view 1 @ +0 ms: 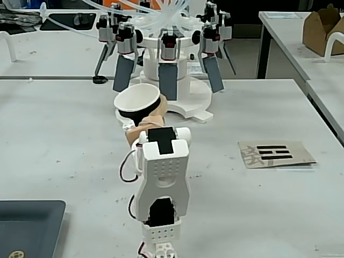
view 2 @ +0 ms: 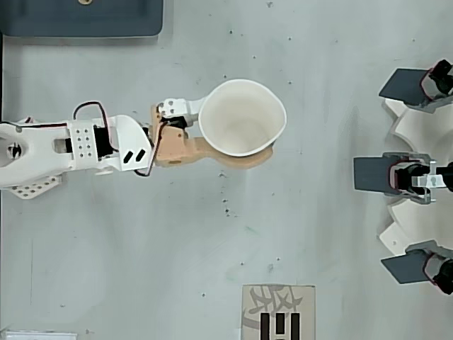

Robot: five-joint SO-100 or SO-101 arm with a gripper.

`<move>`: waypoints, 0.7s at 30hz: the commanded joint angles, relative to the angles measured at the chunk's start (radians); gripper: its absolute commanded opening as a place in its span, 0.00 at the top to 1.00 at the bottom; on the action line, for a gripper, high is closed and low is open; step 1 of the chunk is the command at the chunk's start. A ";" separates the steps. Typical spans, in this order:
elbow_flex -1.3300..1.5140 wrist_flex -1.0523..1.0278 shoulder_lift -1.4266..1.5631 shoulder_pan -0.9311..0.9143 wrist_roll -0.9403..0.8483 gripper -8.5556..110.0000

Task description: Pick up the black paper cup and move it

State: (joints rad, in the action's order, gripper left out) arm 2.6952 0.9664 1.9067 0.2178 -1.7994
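The black paper cup [view 1: 137, 102] shows its white rim and inside, with a strip of black outside below; it tilts slightly. From overhead the cup [view 2: 216, 125] shows only its white inside, squeezed a little out of round. My gripper [view 2: 258, 120] is shut on the cup, the tan finger [view 2: 233, 159] along one side and the white finger [view 2: 178, 108] on the other, fingertips hidden under the rim. In the fixed view the gripper [view 1: 142, 115] holds the cup beyond the white arm, above the table.
A white machine [view 1: 183, 102] with several dark paddles stands behind the cup, and lies at the right edge from overhead [view 2: 417, 177]. There is a dark tray [view 1: 29, 220] [view 2: 81, 18], a printed card [view 1: 277, 153] [view 2: 278, 312], and a cardboard box [view 1: 322, 27] on the side table.
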 commanded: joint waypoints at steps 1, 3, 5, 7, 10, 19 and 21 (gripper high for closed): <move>-0.005 0.023 0.054 -0.026 -0.003 0.85; -0.005 0.023 0.054 -0.037 -0.003 0.85; -0.003 0.020 0.054 -0.046 -0.003 0.85; -0.003 0.017 0.052 -0.058 -0.005 0.85; -0.003 0.011 0.051 -0.084 -0.005 0.85; -0.017 -0.012 0.043 -0.155 0.000 0.85; -0.029 -0.015 0.031 -0.156 0.002 0.85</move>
State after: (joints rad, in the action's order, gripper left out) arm 2.6967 0.9541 1.9159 0.0706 -1.7994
